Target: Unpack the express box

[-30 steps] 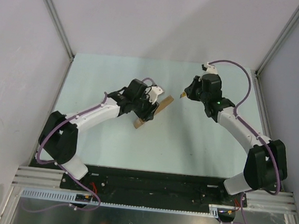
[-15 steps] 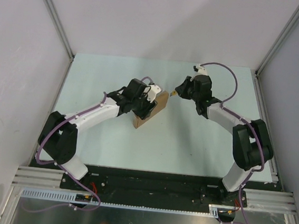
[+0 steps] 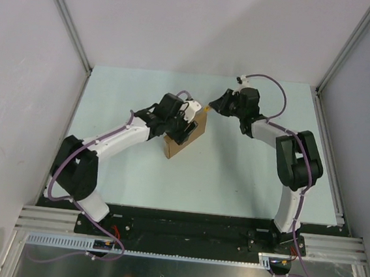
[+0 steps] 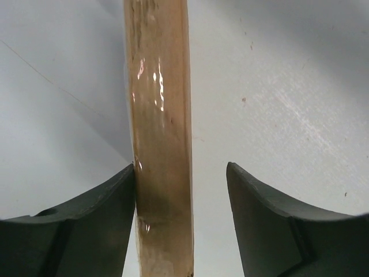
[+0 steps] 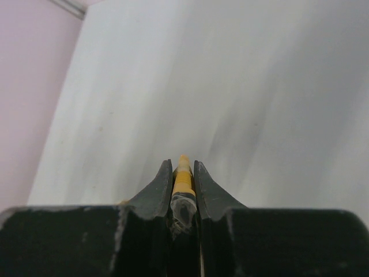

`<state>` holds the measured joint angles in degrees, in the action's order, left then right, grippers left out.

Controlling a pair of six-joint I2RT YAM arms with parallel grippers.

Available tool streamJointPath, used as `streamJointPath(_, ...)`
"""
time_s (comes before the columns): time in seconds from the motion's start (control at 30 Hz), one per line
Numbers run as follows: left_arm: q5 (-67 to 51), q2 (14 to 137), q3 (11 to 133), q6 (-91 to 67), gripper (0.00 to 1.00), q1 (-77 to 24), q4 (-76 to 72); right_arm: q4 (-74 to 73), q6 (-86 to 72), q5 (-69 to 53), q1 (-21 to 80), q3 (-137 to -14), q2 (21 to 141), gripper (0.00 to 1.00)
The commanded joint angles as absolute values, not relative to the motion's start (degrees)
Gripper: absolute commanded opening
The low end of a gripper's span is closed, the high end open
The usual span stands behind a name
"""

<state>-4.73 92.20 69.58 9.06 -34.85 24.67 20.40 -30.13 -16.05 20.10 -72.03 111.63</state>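
The express box (image 3: pixel 183 142) is a flat brown cardboard box standing on edge at mid-table, its broad face turned up toward the top camera. My left gripper (image 3: pixel 184 122) straddles the middle of its upper edge. In the left wrist view the box's taped narrow edge (image 4: pixel 158 144) runs up between the fingers of the left gripper (image 4: pixel 181 167); the left finger touches it and the right finger stands apart, so the jaws are open. My right gripper (image 3: pixel 214 106) is shut on a yellow-black utility knife (image 5: pixel 183 173), whose tip (image 3: pixel 207 107) is close to the box's upper right corner.
The pale green table (image 3: pixel 247 177) is fenced by grey walls and metal rails at the left, right and back. Both arm bases sit on the black plate at the near edge. The right arm's purple cable loops above its wrist.
The right arm has swung left, bringing the knife up to the box's corner. The left jaws have widened off the box, which now shows more of its broad face.
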Motion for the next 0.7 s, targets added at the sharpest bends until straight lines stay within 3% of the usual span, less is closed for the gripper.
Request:
streamJointPath(0.0, -5.36, 94.65, 74.87, 11.78, 0.68, -34.28, 23.38, 25.05, -35.06, -25.39, 19.43, -76.20, 115.04, 0.00)
streamJointPath(0.27, -8.17, 98.52, 77.87, 10.81, 0.76, -32.96, 23.55, 24.70, -39.02, -34.89, 17.67, -76.29, 118.39, 0.00)
streamJointPath(0.67, -13.89, 95.80, 74.27, 9.23, 0.80, -31.11, 24.70, 4.15, -33.41, -30.51, 18.46, -76.11, 111.45, 0.00)
